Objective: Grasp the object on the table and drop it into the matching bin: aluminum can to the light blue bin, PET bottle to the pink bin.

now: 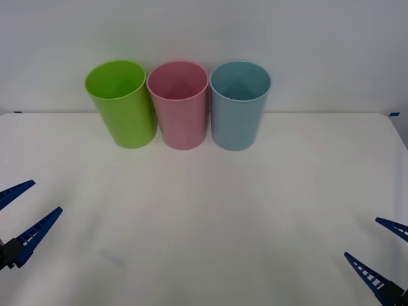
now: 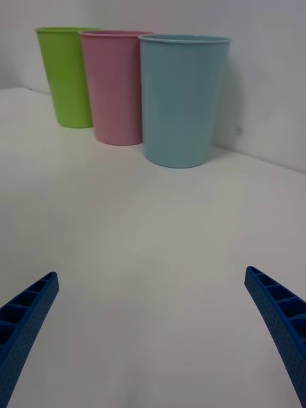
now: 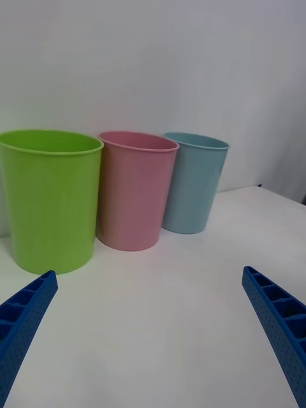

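Facing you across the white table (image 1: pixel 204 210) are three tall plastic cup-shaped bins in a row against a pale wall. Take the pink bin (image 1: pixel 178 104) as your landmark: it stands in the middle, a lime green bin (image 1: pixel 122 103) touching or just beside it on the robot's left, the light blue bin (image 1: pixel 240 104) just beside it on the robot's right.

Both arms wait well short of the pink bin, near the table's front edge. Your left gripper (image 1: pixel 18 211) hangs well above the table on the left side, its blue ribbed fingers spread wide and holding nothing. Your right gripper (image 1: pixel 382 252) sits on the opposite side, fingers likewise spread and empty.

No can or bottle lies on the open table between the grippers and the pink bin, so you have nothing to grasp yet. What you can see of the bins' interiors looks empty, though their floors are partly hidden, so the object could perhaps sit inside one.

An aluminium can would probably be light, smooth and easily dented; take it across the middle of its side wall with a modest squeeze.

No brand, label or writing is readable on the bins, table or wall.
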`<move>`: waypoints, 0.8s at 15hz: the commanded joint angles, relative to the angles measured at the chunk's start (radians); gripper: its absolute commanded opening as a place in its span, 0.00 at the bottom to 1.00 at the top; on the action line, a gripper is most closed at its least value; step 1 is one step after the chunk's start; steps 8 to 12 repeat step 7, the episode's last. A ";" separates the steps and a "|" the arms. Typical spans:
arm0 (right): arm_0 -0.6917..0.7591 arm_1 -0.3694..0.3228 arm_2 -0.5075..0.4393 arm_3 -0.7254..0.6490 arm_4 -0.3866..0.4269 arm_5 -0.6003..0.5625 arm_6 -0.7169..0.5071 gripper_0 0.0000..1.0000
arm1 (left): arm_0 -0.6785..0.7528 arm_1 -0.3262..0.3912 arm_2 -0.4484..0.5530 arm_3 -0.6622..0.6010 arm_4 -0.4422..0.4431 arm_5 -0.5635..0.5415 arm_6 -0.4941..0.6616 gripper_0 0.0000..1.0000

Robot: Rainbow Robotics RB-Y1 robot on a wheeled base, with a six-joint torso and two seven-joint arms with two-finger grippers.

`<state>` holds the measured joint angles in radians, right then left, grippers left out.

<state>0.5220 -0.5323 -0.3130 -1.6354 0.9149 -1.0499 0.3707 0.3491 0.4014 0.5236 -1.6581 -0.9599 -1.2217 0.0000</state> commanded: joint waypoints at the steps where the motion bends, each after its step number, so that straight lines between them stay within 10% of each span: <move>1: -0.002 0.000 0.002 0.000 0.001 -0.002 0.002 1.00 | 0.000 0.000 0.000 0.000 0.000 0.000 0.000 1.00; 12: -0.010 0.000 0.002 0.000 0.013 -0.001 0.004 1.00 | 0.000 0.000 0.000 0.000 0.000 0.000 0.000 1.00</move>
